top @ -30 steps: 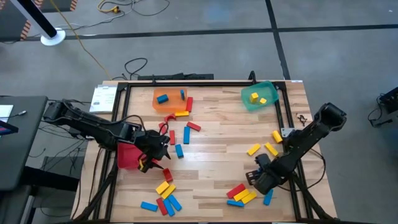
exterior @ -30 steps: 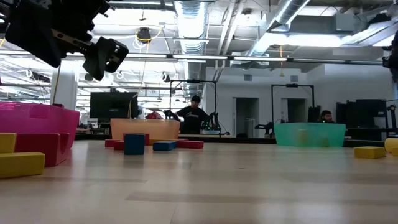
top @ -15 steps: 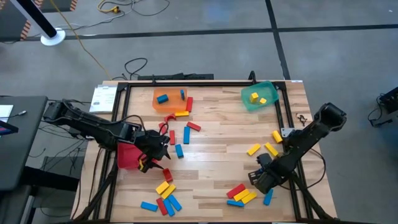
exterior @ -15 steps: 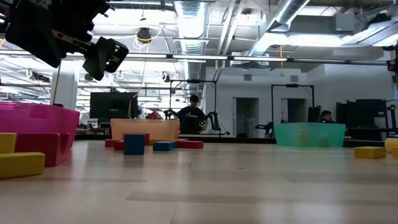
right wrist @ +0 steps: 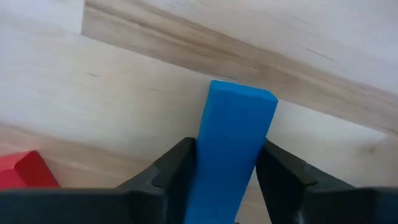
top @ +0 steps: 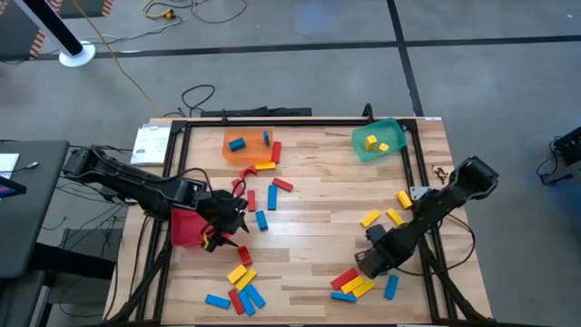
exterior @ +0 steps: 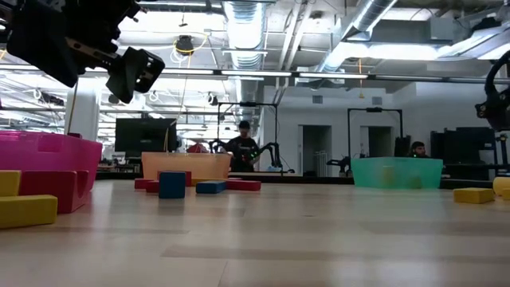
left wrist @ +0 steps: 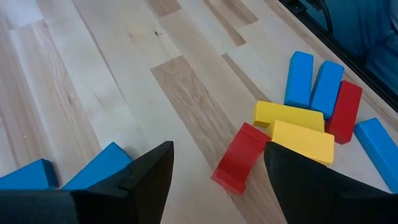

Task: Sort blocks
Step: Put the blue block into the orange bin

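**Right pincer closes in on a blue block**

Right arm has shifted since the earlier high view: its pincer (top: 374, 263) now sits lower and further in, just beside the cluster of red, yellow and blue blocks (top: 351, 282) near the table's (top: 318, 218) front edge. Left pincer (top: 221, 221) has not moved; it hangs over the table just right of the red bin (top: 185, 228), near the second block cluster (top: 238, 291). Orange bin (top: 245, 145) and green bin (top: 379, 139) at the far side already hold a few blocks.

Low view: the left arm is unchanged at upper left, and the right arm has come into sight at the right edge.

Left wrist view: that pincer (left wrist: 217, 180) stands partly open and empty above a red block (left wrist: 239, 157) and its neighbours.

Right wrist view: the right pincer (right wrist: 225, 163) has a blue block (right wrist: 233, 140) standing between its fingers (right wrist: 177, 169), which have drawn in and appear to touch its sides. Whether the grip is firm I cannot tell. My reading is that a pick is under way, with most blocks unsorted.
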You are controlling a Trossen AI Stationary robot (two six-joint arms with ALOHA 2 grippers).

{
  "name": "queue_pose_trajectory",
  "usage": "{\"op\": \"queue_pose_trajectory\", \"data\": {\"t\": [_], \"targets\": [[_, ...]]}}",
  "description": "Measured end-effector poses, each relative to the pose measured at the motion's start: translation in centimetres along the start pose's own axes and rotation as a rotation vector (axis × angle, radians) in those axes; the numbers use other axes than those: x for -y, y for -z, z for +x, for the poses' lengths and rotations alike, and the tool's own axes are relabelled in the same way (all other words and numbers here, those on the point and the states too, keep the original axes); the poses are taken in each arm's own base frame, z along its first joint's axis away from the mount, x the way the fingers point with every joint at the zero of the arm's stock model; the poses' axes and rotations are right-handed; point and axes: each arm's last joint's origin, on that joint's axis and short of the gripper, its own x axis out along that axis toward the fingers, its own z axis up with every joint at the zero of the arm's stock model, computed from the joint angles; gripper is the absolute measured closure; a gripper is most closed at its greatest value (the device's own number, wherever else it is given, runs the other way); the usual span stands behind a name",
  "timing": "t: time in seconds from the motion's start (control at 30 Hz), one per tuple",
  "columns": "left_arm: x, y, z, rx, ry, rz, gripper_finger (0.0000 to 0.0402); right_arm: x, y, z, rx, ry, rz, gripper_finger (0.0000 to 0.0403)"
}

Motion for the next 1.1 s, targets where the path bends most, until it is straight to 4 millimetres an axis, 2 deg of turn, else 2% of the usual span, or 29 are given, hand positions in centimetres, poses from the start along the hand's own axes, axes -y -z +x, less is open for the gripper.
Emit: {"op": "queue_pose_trajectory", "data": {"t": [0.13,0.23,0.43,0.6,0.87,1.1], "targets": [[0.0,-0.1,0.0,0.007,-0.002,0.015,0.0157,-0.4,0.0,-0.4,0.011,-0.007,-0.023,0.0268],[-0.1,-0.2,0.0,0.018,-0.017,0.024,0.0157,-0.8,-0.1,-0.8,0.023,-0.026,-0.053,0.0287],[-0.4,-0.7,0.0,0.054,-0.094,0.066,0.0167,-2.9,-1.3,-2.1,0.118,-0.141,-0.118,0.0285],[-0.7,-1.4,-0.2,0.114,-0.158,0.153,0.0183,-5.4,-3.1,-4.0,0.221,-0.27,-0.234,0.0284],[-1.1,-3.3,-0.7,0.297,-0.243,0.303,0.0189,-10.1,-7.0,-8.3,0.447,-0.577,-0.509,0.0284],[-1.0,-4.4,-1.1,0.415,-0.246,0.467,0.0189,-12.3,-9.5,-11.3,0.564,-0.819,-0.704,0.0284]]}}
